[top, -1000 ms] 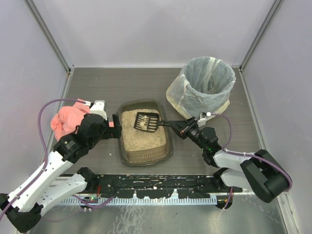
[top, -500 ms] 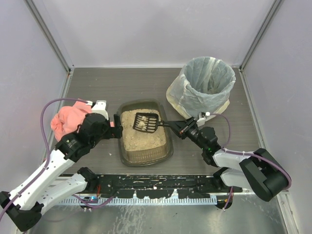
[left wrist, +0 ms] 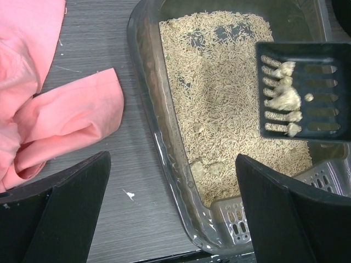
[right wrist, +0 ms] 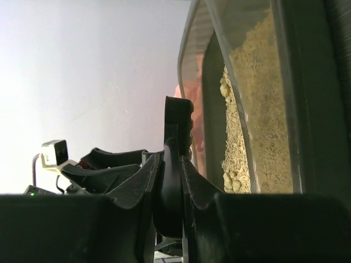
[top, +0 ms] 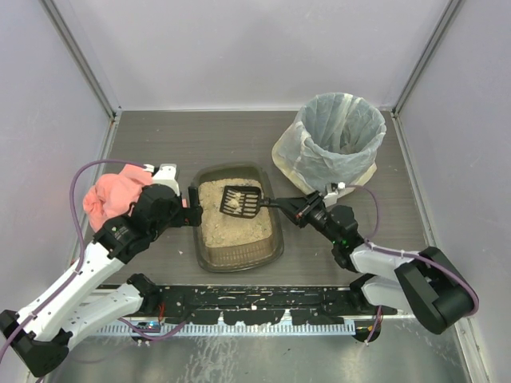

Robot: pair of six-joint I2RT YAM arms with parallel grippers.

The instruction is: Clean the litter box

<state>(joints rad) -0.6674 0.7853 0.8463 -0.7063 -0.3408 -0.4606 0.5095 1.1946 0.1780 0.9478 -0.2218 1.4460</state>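
Centre: shallow dark brown plastic litter box (top: 238, 257), probably light yet slippery; grip its rim. Left gripper (top: 192, 209) wide; right gripper (top: 297, 206) clamps black scoop (top: 241, 201).

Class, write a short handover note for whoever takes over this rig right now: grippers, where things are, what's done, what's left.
Left gripper: open at the left rim of the litter box, gripping nothing.
Right gripper: shut on the handle of the scoop.
The scoop hangs over the litter with pale clumps on it. The lined bin stands at the far right; the pink cloth lies left of the box.
Done: one load scooped.
Left: tip it into the bin; more clumps lie in the litter.
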